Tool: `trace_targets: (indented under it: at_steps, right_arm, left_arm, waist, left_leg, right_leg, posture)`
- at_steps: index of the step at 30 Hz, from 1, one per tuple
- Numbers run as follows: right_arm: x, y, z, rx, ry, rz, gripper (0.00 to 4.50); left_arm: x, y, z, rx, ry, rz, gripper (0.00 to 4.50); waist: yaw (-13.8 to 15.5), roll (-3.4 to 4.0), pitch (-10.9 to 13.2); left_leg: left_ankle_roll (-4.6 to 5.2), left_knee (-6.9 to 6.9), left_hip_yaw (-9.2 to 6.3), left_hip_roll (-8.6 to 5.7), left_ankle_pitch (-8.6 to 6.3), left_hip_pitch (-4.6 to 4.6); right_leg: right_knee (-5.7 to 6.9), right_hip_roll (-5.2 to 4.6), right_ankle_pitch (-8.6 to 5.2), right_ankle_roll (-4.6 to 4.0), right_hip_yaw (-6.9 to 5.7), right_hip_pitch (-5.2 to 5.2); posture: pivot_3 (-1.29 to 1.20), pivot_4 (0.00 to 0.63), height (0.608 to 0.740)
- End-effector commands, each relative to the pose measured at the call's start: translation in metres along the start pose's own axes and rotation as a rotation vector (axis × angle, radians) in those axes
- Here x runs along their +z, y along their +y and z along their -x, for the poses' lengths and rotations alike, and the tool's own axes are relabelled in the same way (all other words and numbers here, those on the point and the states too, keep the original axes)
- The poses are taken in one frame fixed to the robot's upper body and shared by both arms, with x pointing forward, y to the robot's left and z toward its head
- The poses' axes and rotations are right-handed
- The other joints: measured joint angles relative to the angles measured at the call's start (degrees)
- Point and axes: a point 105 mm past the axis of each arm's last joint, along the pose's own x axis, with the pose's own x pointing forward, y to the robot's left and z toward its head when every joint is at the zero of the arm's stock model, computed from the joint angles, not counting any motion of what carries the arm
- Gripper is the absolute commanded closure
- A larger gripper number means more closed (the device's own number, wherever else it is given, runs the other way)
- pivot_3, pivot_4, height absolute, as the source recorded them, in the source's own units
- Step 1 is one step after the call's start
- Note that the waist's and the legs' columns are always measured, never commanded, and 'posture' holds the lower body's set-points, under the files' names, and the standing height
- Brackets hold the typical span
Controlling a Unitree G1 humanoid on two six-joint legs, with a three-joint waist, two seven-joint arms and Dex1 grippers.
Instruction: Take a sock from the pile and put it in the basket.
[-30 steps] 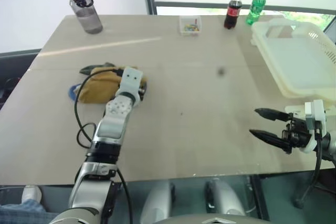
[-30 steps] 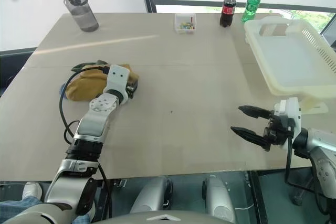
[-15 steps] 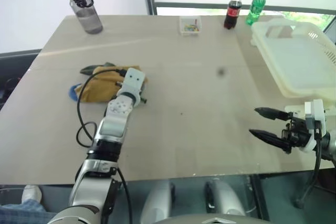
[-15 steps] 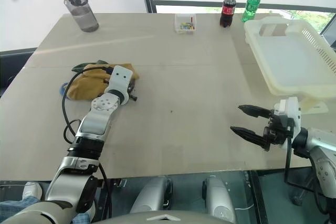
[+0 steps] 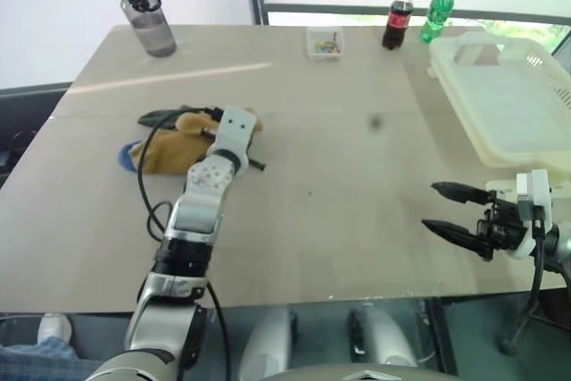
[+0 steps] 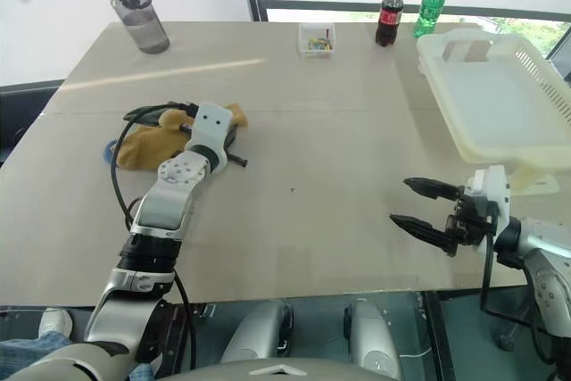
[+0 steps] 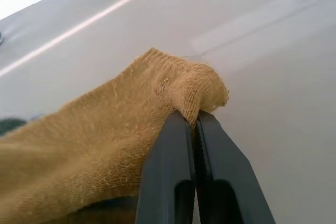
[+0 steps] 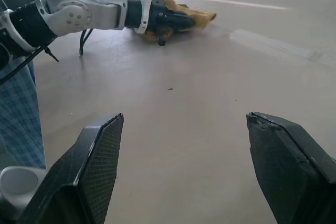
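With my left gripper (image 7: 193, 121) pinched tight on a fold of the mustard sock (image 7: 100, 140), the two black fingers (image 7: 168, 161) meet with only that bit of knit cloth between them, and the cuff end bunches into a small knob just past the tips. Behind and beside the held fold, the sock's body drapes back to the pile (image 5: 165, 144), which lies on the table (image 5: 339, 220) right under and to the outer side of my left wrist; I can make out a blue sock (image 5: 125, 156) at its near outer edge and a dark green one (image 5: 161, 117) at its far edge. My right gripper (image 5: 455, 211) hovers over the table's near edge with its fingers spread wide apart and nothing between them, pointing across toward my left arm. Just beyond my right gripper and slightly to its outer side sits the basket (image 5: 544, 69), pale cream with slotted sides, well apart from the pile. Far ahead of my left gripper stands a grey water bottle (image 5: 143, 11); near the table's back edge are a small clear box (image 5: 323, 43), a cola bottle (image 5: 395, 17) and a green bottle (image 5: 435, 10).
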Motion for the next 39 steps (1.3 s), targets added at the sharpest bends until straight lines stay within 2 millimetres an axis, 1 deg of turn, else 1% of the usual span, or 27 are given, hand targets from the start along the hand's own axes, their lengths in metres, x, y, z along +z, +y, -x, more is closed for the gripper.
trace_targets:
  at_steps: [1, 3, 5, 9, 12, 14, 15, 17, 22, 24, 28, 31, 32, 35, 36, 37, 38, 39]
  right_arm:
    - [0.007, 0.003, 0.000, 0.001, -0.021, 0.041, 0.69]
    - [0.007, 0.003, -0.001, -0.001, -0.021, 0.040, 0.69]
    - [0.007, 0.003, -0.001, -0.002, -0.022, 0.041, 0.69]
    - [0.007, 0.002, -0.001, -0.003, -0.024, 0.042, 0.69]
    - [0.007, 0.001, 0.000, -0.007, -0.021, 0.042, 0.69]
    - [0.007, 0.001, 0.000, -0.008, -0.021, 0.041, 0.69]
    - [0.007, 0.001, 0.000, -0.008, -0.021, 0.041, 0.69]
    - [0.007, 0.001, 0.000, -0.009, -0.022, 0.041, 0.69]
    - [0.007, 0.002, 0.001, -0.008, -0.020, 0.039, 0.69]
    - [0.008, 0.002, 0.001, -0.009, -0.020, 0.039, 0.69]
    - [0.008, 0.003, 0.002, -0.010, -0.018, 0.037, 0.69]
    - [0.008, 0.003, 0.002, -0.010, -0.016, 0.037, 0.69]
    - [0.009, 0.003, 0.002, -0.012, -0.015, 0.038, 0.69]
    - [0.010, 0.003, 0.003, -0.019, -0.015, 0.043, 0.69]
    - [0.010, 0.004, 0.004, -0.021, -0.016, 0.044, 0.69]
    - [0.010, 0.004, 0.004, -0.022, -0.016, 0.045, 0.69]
    - [0.010, 0.004, 0.004, -0.023, -0.014, 0.044, 0.69]
    - [0.010, 0.004, 0.004, -0.024, -0.013, 0.043, 0.69]
  left_arm:
    - [0.018, -0.009, 0.010, -0.042, 0.004, 0.071, 4.47]
    - [0.012, -0.024, 0.015, -0.092, 0.060, 0.115, 4.47]
    - [0.006, -0.037, 0.020, -0.133, 0.106, 0.112, 4.47]
    - [-0.005, -0.049, 0.024, -0.169, 0.181, 0.113, 4.47]
    - [-0.015, -0.073, 0.029, -0.252, 0.259, 0.145, 4.47]
    - [-0.017, -0.089, 0.032, -0.302, 0.291, 0.177, 4.47]
    - [-0.016, -0.096, 0.034, -0.323, 0.299, 0.193, 4.47]
    - [-0.013, -0.112, 0.036, -0.373, 0.326, 0.291, 4.47]
    - [-0.010, -0.154, 0.047, -0.515, 0.478, 0.486, 4.47]
    - [-0.009, -0.166, 0.050, -0.557, 0.526, 0.541, 4.47]
    - [0.004, -0.195, 0.058, -0.696, 0.600, 0.676, 4.47]
    - [0.024, -0.205, 0.055, -0.771, 0.570, 0.759, 4.47]
    - [0.031, -0.205, 0.047, -0.751, 0.531, 0.823, 4.47]
    - [0.032, -0.202, 0.034, -0.665, 0.562, 0.923, 4.47]
    - [0.034, -0.203, 0.033, -0.677, 0.571, 0.938, 4.17]
    - [0.039, -0.206, 0.033, -0.704, 0.570, 0.955, 3.80]
    - [0.046, -0.210, 0.035, -0.750, 0.554, 0.969, 3.57]
    - [0.051, -0.213, 0.036, -0.782, 0.544, 0.978, 3.16]
  waist:
    - [-0.02, 0.00, 0.00]
    - [-0.08, 0.00, 0.00]
    - [-0.09, 0.00, 0.00]
    - [-0.07, 0.00, 0.00]
    - [-0.07, 0.01, 0.00]
    - [-0.02, 0.00, -0.01]
    - [0.09, 0.00, -0.01]
    - [0.18, 0.02, -0.02]
    - [0.14, 0.01, -0.04]
    - [0.13, 0.02, -0.04]
    - [-0.06, 0.09, -0.15]
    - [-0.18, 0.23, -0.37]
    - [-0.17, 0.25, -0.43]
    - [-0.40, 0.18, -0.83]
    - [-0.87, 0.04, -0.91]
    - [-1.12, -0.09, -0.95]
    - [-1.60, -0.15, -1.15]
    - [-1.99, -0.15, -1.22]
  left_leg:
    - [0.00, 0.00, -0.01, 0.00, 0.00, 0.00]
    - [0.00, 0.00, 0.00, 0.00, 0.00, 0.01]
    - [0.00, 0.01, 0.00, 0.00, 0.00, 0.02]
    - [0.00, 0.01, -0.03, 0.00, 0.00, 0.03]
    - [0.00, 0.02, -0.03, 0.00, 0.00, 0.03]
    - [0.00, 0.02, -0.01, -0.01, 0.00, 0.03]
    - [0.00, 0.03, -0.01, -0.02, 0.00, 0.03]
    - [0.00, 0.04, -0.04, -0.05, 0.00, 0.02]
    - [0.00, 0.10, -0.06, -0.10, 0.00, 0.04]
    - [0.00, 0.11, -0.06, -0.11, 0.00, 0.06]
    - [0.00, 0.09, -0.06, -0.11, 0.00, 0.10]
    - [0.01, 0.07, -0.07, -0.10, 0.00, 0.12]
    - [0.00, 0.07, -0.07, -0.10, 0.00, 0.13]
    - [0.01, 0.07, -0.07, -0.10, 0.00, 0.28]
    - [0.01, 0.07, -0.07, -0.09, 0.00, 0.44]
    - [0.00, 0.03, -0.07, -0.06, -0.01, 0.92]
    - [0.00, 0.01, -0.07, -0.03, -0.02, 1.11]
    - [-0.01, 0.01, -0.09, -0.01, -0.03, 1.29]
  right_leg:
    - [0.00, 0.00, 0.00, 0.00, 0.00, 0.00]
    - [0.01, 0.00, 0.00, 0.00, 0.00, 0.00]
    - [0.03, 0.01, 0.00, 0.00, 0.00, 0.00]
    - [0.04, 0.02, 0.00, 0.00, -0.01, 0.00]
    - [0.05, 0.02, 0.00, 0.00, 0.00, 0.00]
    - [0.05, 0.02, 0.00, 0.00, 0.01, 0.01]
    - [0.05, 0.01, -0.01, 0.00, 0.01, 0.01]
    - [0.05, 0.00, -0.01, 0.00, 0.00, 0.03]
    - [0.04, -0.02, -0.01, 0.03, 0.00, 0.08]
    - [0.04, -0.02, -0.05, 0.09, 0.00, 0.10]
    - [0.04, -0.01, -0.06, 0.12, 0.01, 0.10]
    - [0.04, 0.00, -0.06, 0.11, 0.00, 0.11]
    - [0.04, 0.00, -0.06, 0.11, 0.00, 0.11]
    - [0.03, 0.00, -0.11, 0.16, 0.00, 0.24]
    - [0.03, 0.01, -0.14, 0.20, 0.00, 0.37]
    - [-0.02, 0.02, -0.33, 0.04, -0.02, 0.83]
    - [-0.06, 0.02, -0.34, 0.05, -0.04, 1.04]
    - [-0.07, 0.03, -0.35, 0.06, -0.04, 1.20]
  posture:
    - [0.00, 0.150, 0.740]
    - [0.00, 0.150, 0.740]
    - [0.00, 0.150, 0.740]
    - [0.00, 0.150, 0.740]
    - [0.00, 0.150, 0.740]
    - [0.00, 0.150, 0.740]
    - [0.00, 0.150, 0.740]
    - [0.00, 0.150, 0.740]
    - [0.00, 0.150, 0.740]
    - [0.00, 0.150, 0.740]
    - [0.00, 0.150, 0.740]
    - [0.00, 0.150, 0.740]
    - [0.00, 0.150, 0.740]
    - [0.00, 0.150, 0.740]
    - [0.00, 0.150, 0.740]
    - [0.00, 0.150, 0.740]
    - [0.00, 0.150, 0.740]
    - [0.00, 0.150, 0.740]
